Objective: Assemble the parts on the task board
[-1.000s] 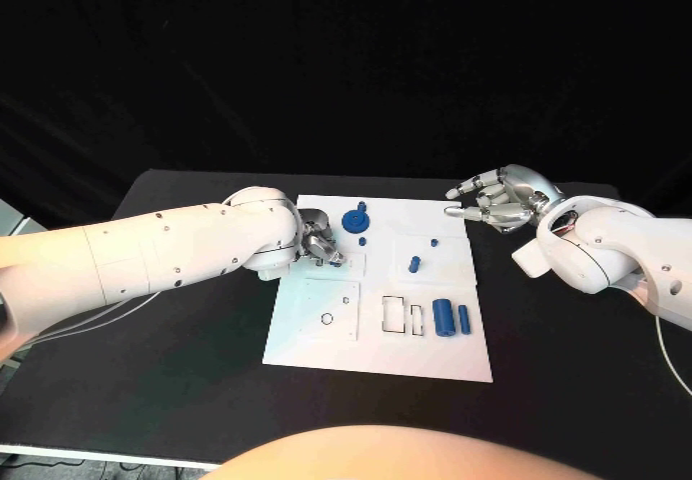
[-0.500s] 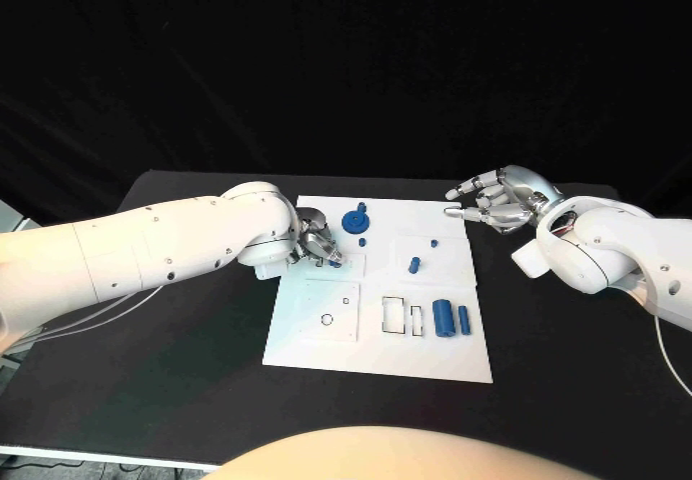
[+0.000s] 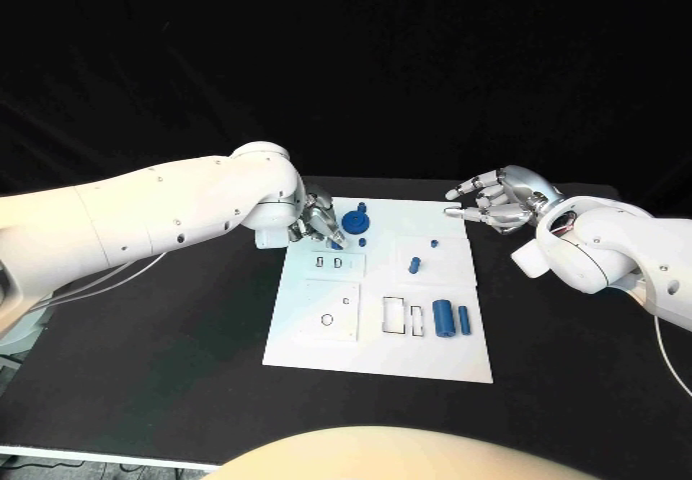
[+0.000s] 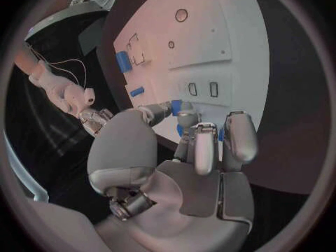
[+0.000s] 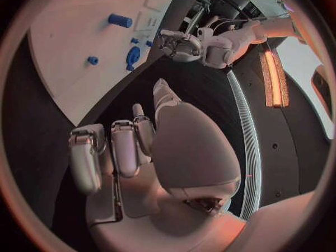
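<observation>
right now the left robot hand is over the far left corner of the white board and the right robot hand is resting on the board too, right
Not quite. The left robot hand is as you say, but the right robot hand is off the task board, beyond its far right corner with its fingers curled; the head view shows it.

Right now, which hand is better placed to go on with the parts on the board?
Left. The left hand is over the board beside the blue parts, pinching a small blue piece. The right hand hovers off the board's far corner, holding nothing.
</observation>
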{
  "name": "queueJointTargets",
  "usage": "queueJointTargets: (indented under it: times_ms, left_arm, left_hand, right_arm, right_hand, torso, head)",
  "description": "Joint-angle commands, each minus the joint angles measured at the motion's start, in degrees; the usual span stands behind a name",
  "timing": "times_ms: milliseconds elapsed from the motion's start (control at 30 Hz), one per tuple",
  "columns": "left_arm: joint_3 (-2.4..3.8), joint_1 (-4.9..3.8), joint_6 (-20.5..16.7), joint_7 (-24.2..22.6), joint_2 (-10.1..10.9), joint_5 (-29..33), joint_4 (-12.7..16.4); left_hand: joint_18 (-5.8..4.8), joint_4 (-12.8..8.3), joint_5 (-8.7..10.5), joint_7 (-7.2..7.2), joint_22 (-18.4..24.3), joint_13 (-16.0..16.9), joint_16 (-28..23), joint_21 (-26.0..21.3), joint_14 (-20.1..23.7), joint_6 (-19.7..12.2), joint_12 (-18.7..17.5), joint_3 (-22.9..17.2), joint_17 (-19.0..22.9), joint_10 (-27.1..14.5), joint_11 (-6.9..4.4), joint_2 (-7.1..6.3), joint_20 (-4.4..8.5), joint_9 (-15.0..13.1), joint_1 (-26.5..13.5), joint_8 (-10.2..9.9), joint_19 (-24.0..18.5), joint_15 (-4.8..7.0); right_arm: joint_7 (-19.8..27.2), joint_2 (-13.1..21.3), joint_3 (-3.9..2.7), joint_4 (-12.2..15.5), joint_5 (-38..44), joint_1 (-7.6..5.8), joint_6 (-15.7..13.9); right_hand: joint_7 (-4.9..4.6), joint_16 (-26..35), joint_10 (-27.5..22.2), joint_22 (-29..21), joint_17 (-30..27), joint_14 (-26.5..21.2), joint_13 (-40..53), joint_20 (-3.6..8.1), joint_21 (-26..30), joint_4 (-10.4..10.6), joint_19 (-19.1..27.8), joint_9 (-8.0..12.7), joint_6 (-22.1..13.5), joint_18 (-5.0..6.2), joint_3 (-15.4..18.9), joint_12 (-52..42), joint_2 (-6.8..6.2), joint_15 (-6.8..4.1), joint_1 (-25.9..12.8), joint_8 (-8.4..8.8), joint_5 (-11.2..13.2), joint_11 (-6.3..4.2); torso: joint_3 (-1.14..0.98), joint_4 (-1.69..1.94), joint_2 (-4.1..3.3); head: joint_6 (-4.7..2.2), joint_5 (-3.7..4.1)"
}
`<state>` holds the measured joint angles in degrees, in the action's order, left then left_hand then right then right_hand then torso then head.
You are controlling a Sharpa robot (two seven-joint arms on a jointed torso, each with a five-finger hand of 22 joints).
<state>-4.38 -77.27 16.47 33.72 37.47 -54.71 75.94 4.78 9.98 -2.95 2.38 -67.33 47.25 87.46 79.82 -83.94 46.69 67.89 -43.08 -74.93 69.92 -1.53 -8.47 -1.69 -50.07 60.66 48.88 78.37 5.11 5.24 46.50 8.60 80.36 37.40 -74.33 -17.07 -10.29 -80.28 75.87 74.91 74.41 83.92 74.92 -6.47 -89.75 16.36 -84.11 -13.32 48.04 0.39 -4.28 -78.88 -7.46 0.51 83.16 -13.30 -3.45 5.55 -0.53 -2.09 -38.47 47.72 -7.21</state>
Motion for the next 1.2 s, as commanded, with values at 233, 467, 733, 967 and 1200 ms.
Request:
queueJointTargets:
  times_ms: [233,467,733,967,1200]
  left_arm:
    - [-1.05,-2.92,16.71,1.68,-5.14,2.57,-6.81]
    - [-2.21,-3.83,19.40,1.76,-8.43,4.09,-11.36]
    - [-4.39,-4.24,18.19,1.80,-10.66,4.76,-13.22]
    - [-6.79,-4.25,16.24,1.88,-11.22,4.46,-13.29]
    - [-7.96,-3.99,12.39,1.84,-11.14,4.36,-12.84]
  left_hand:
    - [-0.20,-1.20,0.20,0.52,0.30,-0.50,0.34,-0.70,-5.02,-0.06,-0.47,4.79,-11.81,-0.65,0.47,4.63,-0.41,1.28,4.28,-2.22,-0.54,-0.88]
    - [-0.22,-1.12,0.20,0.57,0.19,-0.19,0.44,-0.72,-5.05,0.13,-0.30,6.77,-11.96,-0.56,0.54,5.55,-0.50,1.57,4.89,-2.78,-0.52,-0.95]
    - [-0.30,-1.35,0.20,0.55,-0.26,0.54,0.48,-0.51,-5.07,0.14,0.12,7.27,-12.01,-0.20,0.52,5.87,-0.51,1.56,5.36,-2.89,-0.28,-0.95]
    - [-0.37,-1.50,0.21,0.53,-0.70,1.10,0.40,-0.30,-5.04,0.18,0.51,7.71,-11.87,0.18,0.49,5.97,-0.50,1.57,5.64,-2.98,-0.01,-0.92]
    - [-0.47,-1.43,0.20,0.51,-1.22,1.57,0.29,-0.03,-4.99,0.34,0.85,8.06,-11.71,0.50,0.46,6.19,-0.48,1.56,5.72,-2.99,0.30,-0.89]
  right_arm:
    - [0.19,-0.27,0.01,-0.18,0.17,0.03,0.75]
    - [0.15,-0.40,0.01,-0.24,0.18,0.02,0.64]
    - [0.14,-0.59,0.01,-0.30,0.22,0.02,0.56]
    - [0.18,-0.68,0.01,-0.33,0.23,0.02,0.55]
    - [0.25,-0.72,0.01,-0.29,0.24,0.02,0.53]
  right_hand:
    - [0.04,0.12,-0.38,15.09,-0.06,0.20,2.54,-0.38,-0.25,-0.09,-5.89,-0.07,-0.53,-0.39,0.31,0.36,0.24,0.47,-0.03,-0.19,0.06,-0.06]
    - [0.04,0.12,-0.38,15.09,-0.06,0.20,2.54,-0.38,-0.25,-0.09,-5.89,-0.07,-0.53,-0.39,0.31,0.36,0.24,0.47,-0.03,-0.19,0.06,-0.06]
    - [0.07,0.14,-0.40,15.09,-0.10,0.18,2.46,-0.37,-0.25,-0.10,-5.89,-0.09,-0.57,-0.39,0.55,0.38,0.25,0.45,-0.01,-0.37,0.04,-0.08]
    - [0.07,0.14,-0.40,15.09,-0.10,0.18,2.46,-0.37,-0.25,-0.10,-5.89,-0.09,-0.57,-0.39,0.55,0.38,0.25,0.45,-0.01,-0.37,0.04,-0.08]
    - [0.07,0.14,-0.40,15.09,-0.10,0.18,2.46,-0.37,-0.25,-0.10,-5.89,-0.09,-0.57,-0.39,0.55,0.38,0.25,0.45,-0.01,-0.37,0.04,-0.08]
  torso:
    - [-0.01,0.05,0.02]
    - [-0.03,0.05,0.02]
    - [0.04,0.07,-0.01]
    - [0.06,0.03,-0.01]
    - [0.09,0.09,-0.05]
  head:
    - [0.47,-0.08]
    - [0.77,-0.25]
    - [1.08,-0.36]
    - [1.32,-0.54]
    - [1.40,-0.50]
